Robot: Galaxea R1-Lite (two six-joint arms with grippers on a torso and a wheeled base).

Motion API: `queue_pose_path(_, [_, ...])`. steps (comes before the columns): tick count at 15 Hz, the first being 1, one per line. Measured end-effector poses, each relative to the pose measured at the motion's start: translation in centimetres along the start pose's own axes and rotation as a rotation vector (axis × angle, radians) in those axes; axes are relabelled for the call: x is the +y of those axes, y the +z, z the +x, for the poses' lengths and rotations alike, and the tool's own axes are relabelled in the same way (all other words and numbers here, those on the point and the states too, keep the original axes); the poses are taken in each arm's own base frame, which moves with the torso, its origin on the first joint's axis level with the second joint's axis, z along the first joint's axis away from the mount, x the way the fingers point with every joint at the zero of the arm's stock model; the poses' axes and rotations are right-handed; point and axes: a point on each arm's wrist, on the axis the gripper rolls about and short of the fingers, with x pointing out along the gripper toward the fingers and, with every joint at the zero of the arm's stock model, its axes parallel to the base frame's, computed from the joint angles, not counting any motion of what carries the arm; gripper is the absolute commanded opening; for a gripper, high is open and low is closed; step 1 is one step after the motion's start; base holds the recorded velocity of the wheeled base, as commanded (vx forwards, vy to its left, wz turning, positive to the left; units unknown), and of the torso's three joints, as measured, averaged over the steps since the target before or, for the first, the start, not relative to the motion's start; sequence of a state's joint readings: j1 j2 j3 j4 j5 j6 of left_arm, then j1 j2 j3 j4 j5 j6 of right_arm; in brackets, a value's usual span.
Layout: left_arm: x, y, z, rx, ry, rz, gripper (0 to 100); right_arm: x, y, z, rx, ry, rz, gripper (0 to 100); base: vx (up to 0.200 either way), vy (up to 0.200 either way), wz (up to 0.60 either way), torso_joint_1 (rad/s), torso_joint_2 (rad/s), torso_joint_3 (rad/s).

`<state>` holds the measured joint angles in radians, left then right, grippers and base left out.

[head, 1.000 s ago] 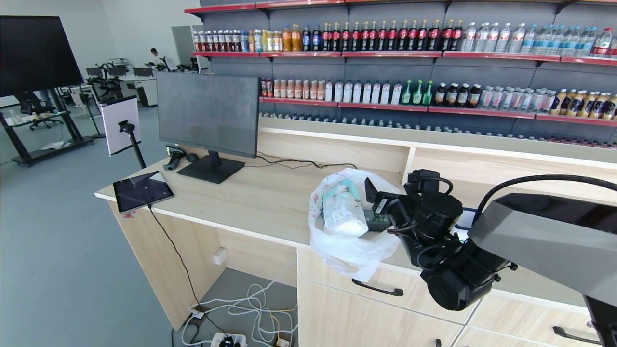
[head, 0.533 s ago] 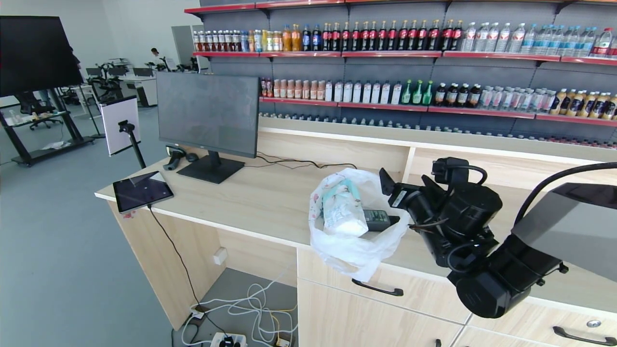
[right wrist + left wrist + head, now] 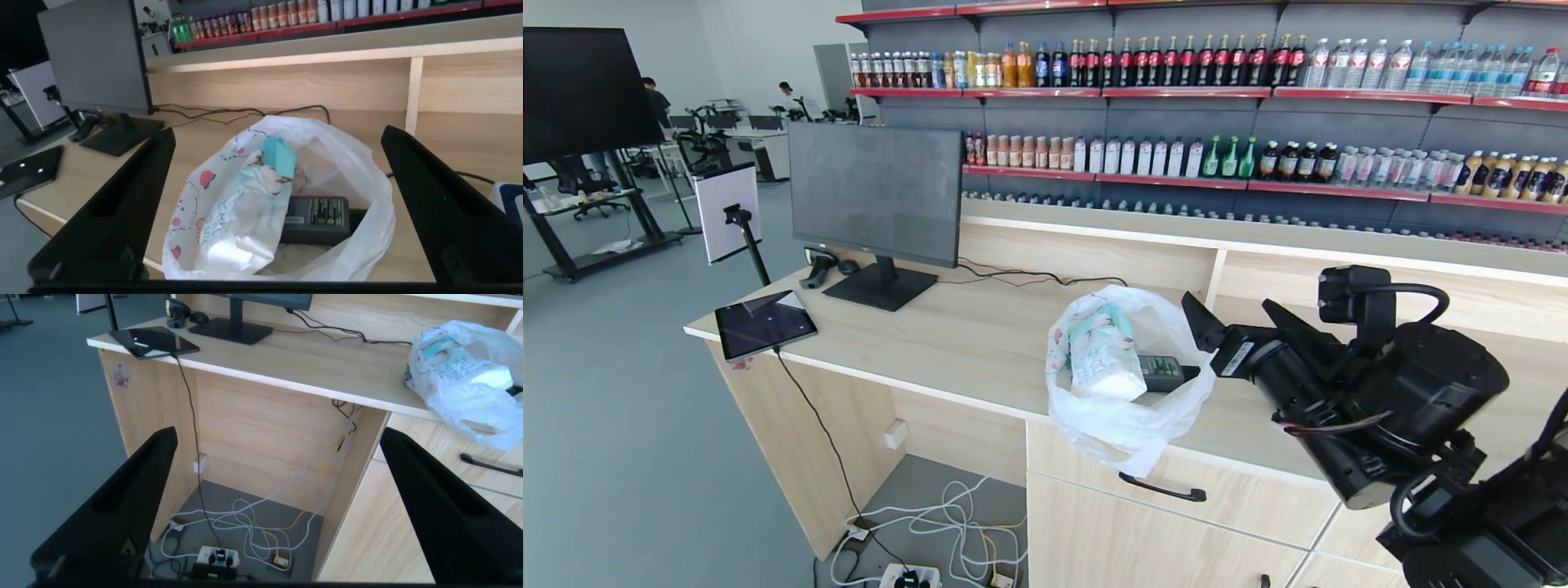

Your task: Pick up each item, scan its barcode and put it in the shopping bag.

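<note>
We see the left claw out in front of the worktop's left end. Its fingers are spread wide w/ nothing btwn them, above the floor where a power strip lies among loose white cables.

On the worktop, far left corner, a tablet lies flat w/ a black cord running off the edge and down. Just behind it is a black stand. Next come the handheld scanner and a mouse, both beside the foot of the monitor, whose screen is dark. Thin black cables trail from the monitor toward the back ledge.

Further right, the shopping bag, thin white plastic w/ small prints, sits at the worktop's front edge, mouth open. Its lower part sags over the drawer front, just above the drawer handle. Inside, a white-and-teal soft pack leans upright on the left side. A dark box w/ a label lies flat next to it, touching it, on the right side.

Right of the bag, the right claw is released: fingers apart, gripping nothing, near the bag but clear of it, pointing at its mouth. From the wrist cam the right claw frames the bag btwn both fingers.

Behind all this, red shelves carry rows of bottles.
</note>
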<state>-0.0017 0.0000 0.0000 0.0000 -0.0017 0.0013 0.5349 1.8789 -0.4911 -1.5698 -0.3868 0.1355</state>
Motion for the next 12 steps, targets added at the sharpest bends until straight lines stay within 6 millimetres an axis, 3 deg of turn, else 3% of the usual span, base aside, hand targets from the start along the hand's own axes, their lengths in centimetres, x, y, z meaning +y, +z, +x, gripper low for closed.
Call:
queue_pose_path(9, [0.0,0.0,0.0,0.0,0.0,0.003,100,-3.5,2.7,-9.6,0.053,-0.001,-0.025,100,0.0,0.0,0.0,0.0,0.0,0.0])
queue_pose_path(12, [0.0,0.0,0.0,0.0,-0.001,0.001,100,-4.7,4.2,-12.5,0.0,-0.007,-0.008,100,0.0,0.0,0.0,0.0,0.0,0.0])
